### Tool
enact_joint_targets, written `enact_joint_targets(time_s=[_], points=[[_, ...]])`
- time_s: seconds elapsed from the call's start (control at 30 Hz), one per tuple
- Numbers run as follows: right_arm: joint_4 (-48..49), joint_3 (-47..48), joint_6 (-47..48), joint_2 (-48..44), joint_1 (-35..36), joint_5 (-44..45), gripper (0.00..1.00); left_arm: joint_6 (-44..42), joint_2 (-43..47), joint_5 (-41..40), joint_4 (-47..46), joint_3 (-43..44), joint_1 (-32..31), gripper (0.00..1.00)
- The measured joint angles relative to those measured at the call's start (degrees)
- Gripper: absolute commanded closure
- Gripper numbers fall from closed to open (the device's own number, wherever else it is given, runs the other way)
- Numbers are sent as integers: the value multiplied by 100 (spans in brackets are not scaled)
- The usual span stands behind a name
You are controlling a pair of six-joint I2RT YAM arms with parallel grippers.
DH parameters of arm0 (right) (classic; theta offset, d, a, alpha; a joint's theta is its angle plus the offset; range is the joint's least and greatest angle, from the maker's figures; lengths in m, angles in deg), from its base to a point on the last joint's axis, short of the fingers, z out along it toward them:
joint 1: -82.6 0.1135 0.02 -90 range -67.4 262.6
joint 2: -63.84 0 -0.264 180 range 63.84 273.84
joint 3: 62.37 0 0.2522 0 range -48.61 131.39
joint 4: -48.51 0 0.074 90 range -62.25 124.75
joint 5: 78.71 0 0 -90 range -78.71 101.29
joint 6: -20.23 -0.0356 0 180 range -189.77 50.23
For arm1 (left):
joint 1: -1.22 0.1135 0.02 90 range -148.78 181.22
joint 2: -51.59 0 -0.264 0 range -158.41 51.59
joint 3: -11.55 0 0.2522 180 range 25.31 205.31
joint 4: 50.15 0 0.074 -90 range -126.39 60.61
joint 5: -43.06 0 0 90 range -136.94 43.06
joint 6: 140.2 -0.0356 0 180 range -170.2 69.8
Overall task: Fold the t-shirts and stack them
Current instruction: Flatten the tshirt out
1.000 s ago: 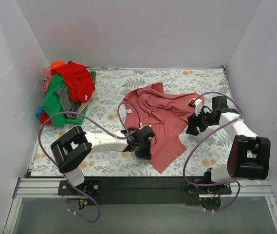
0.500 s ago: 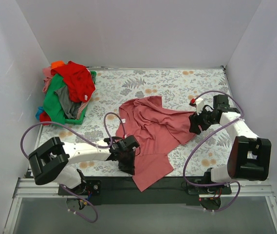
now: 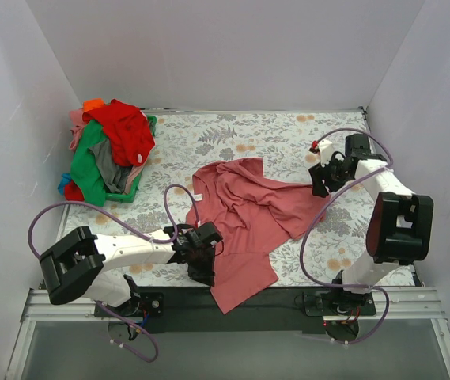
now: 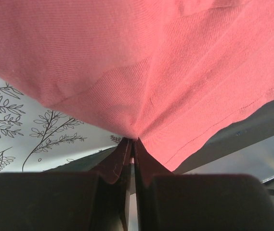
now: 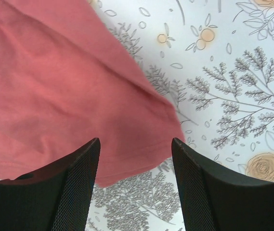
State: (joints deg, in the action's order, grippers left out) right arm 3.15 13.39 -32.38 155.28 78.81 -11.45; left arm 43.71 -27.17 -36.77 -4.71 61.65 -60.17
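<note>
A dusty salmon-pink t-shirt (image 3: 244, 214) lies spread and wrinkled on the middle of the floral table cover. One of its sleeves hangs over the table's front edge. My left gripper (image 3: 205, 273) is at the shirt's near left part, shut on a pinch of the fabric. In the left wrist view the shirt (image 4: 151, 62) rises in a peak from the closed left gripper (image 4: 133, 143). My right gripper (image 3: 318, 188) hovers open over the shirt's right corner. The right wrist view shows that corner (image 5: 55, 96) flat on the cover, nothing between the right gripper's (image 5: 135, 142) fingers.
A heap of other t-shirts (image 3: 110, 150), red, green, grey, orange and pink, sits at the back left corner. White walls close in the left, right and far sides. A black rail (image 3: 169, 305) runs along the front edge, under the hanging sleeve.
My left gripper has dragged the shirt toward the near left, so one sleeve now hangs over the front edge. The right arm has drawn back toward the far right, staying open.
</note>
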Motion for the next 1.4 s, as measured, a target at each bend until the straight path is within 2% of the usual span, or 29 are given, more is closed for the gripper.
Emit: enact_joint_targets(time_s=[0.17,0.33,0.57,0.63,0.67,0.7,0.73,0.87,0.97,1.17,1.27,1.4], points=[[2,595,2,688,0,94,34,2,0,7,-28,-11,0,100],[-87,1110,-2,1189,0,-17,41,20,24,13,-66,-37,0,100],[-219,1178,-22,1532,63,-205,48,42,24,26,-96,-50,0,100],[-251,1187,-13,1617,101,-201,60,42,24,37,-114,-55,0,100],[-295,1228,-26,1683,127,-190,77,42,24,39,-125,-59,0,100],[-304,1268,-13,1735,140,-179,90,44,24,42,-133,-63,0,100],[-326,1340,-28,1805,160,-175,98,44,24,44,-136,-63,0,100],[-350,1552,-153,1917,201,-140,99,68,35,42,-168,-83,0,100],[-337,1578,-267,1661,205,-186,99,107,85,39,-199,-129,2,100],[-168,1290,-466,-151,476,-61,99,201,229,35,-254,-260,2,100],[-85,1403,-481,-820,870,310,99,229,267,37,-291,-299,4,100],[-22,1989,-595,-852,1080,1263,99,262,321,35,-302,-343,2,100]])
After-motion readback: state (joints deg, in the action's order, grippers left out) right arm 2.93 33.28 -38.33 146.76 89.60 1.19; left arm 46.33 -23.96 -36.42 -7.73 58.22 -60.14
